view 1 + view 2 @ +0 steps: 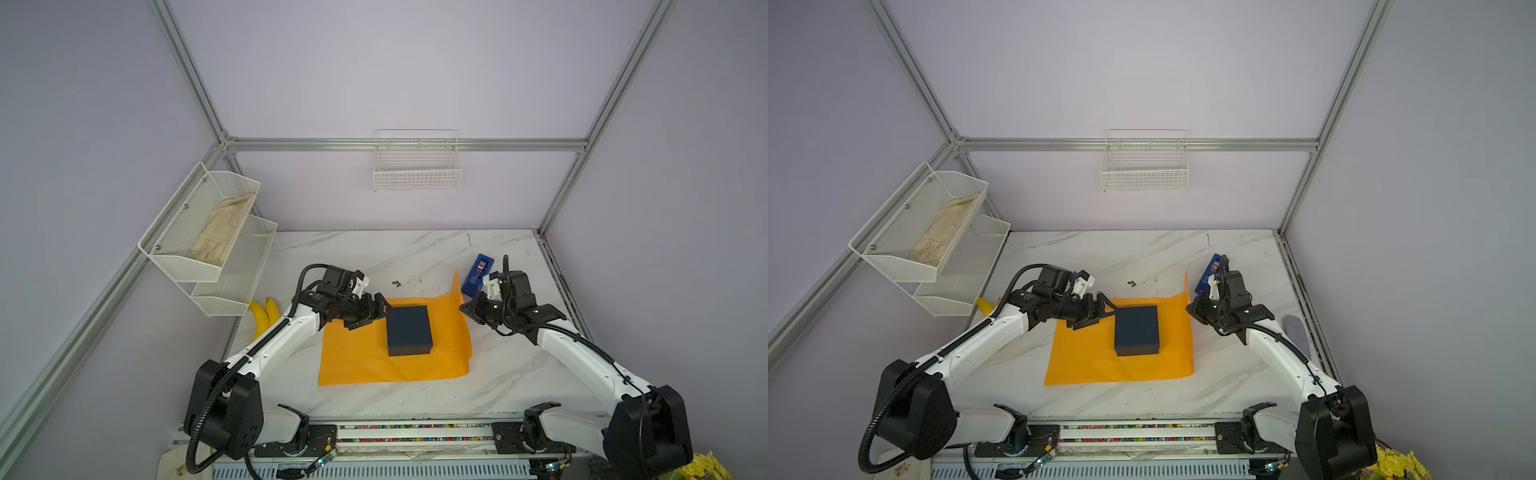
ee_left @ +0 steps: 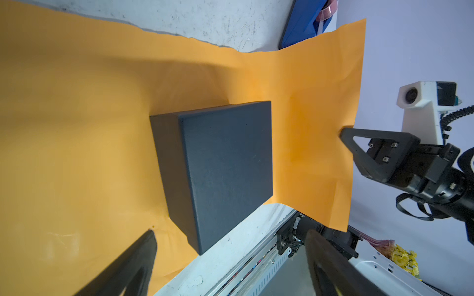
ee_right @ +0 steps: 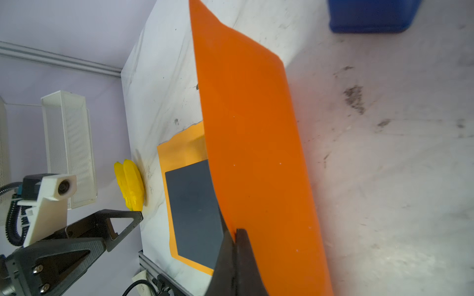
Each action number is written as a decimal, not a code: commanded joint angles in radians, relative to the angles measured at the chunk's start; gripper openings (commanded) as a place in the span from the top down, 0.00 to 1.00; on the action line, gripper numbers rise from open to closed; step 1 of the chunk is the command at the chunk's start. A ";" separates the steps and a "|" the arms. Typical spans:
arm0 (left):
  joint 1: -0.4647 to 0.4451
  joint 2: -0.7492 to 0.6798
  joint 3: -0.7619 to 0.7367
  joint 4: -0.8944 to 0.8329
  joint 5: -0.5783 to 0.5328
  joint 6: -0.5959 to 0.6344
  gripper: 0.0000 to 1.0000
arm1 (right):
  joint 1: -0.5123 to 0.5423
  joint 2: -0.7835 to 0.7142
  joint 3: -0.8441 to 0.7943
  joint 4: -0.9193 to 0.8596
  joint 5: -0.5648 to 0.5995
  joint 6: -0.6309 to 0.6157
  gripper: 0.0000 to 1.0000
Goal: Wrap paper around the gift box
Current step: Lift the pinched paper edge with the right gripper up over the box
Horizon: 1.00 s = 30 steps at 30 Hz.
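Near edge of the table [image 1: 415,399]: bare marble between the arm bases and the sheet. The paper [image 1: 361,357] lies with its long axis left to right, and its near edge and whole left part lie flat.

The gift box [image 1: 408,330] sits on the paper, right of the sheet's middle, lid up, sides roughly square to the sheet's edges. Left margin wide, right margin narrow.

Right gripper [image 1: 463,308]: jaws pressed together on the paper's right edge, about level with the box's far side. The right wrist view shows the sheet pinched between the tips and the flap raised off the table, curving up beside the box. The box lies directly left of this gripper, so by my judgement the fold must travel leftward over the lid. The right arm is the one placed for it.

Left gripper [image 1: 376,316]: jaws spread wide, holding nothing, over the paper just left of the box's far left corner. Contact with the box: none. Judgement: it could steady the box, but it sits where the flap would land.

Farther: blue tape dispenser [image 1: 478,276] just behind the flap's raised far corner. Bananas [image 1: 262,316] at the table's left edge, well apart. Wire basket [image 1: 417,174] and mesh shelf [image 1: 199,232] hang on the walls
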<state>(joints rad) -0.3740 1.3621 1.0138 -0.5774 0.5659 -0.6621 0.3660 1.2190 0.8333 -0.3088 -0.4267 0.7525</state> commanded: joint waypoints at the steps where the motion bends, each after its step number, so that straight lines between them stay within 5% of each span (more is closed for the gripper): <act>1: -0.014 0.000 0.138 0.019 0.028 -0.010 0.11 | 0.100 0.046 0.063 0.053 0.099 0.109 0.97; 9: -0.095 0.012 0.186 0.100 -0.005 -0.104 0.14 | 0.340 0.216 0.168 0.129 0.187 0.167 0.97; 17: -0.115 0.042 0.187 0.111 -0.114 -0.166 0.18 | 0.441 0.297 0.211 0.181 0.203 0.214 0.96; 30: -0.121 0.246 0.295 0.112 -0.150 -0.171 0.57 | 0.459 0.362 0.252 0.204 0.171 0.205 0.96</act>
<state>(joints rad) -0.4919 1.6047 1.1736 -0.4923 0.4286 -0.8371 0.8192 1.5707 1.0653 -0.1246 -0.2523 0.9382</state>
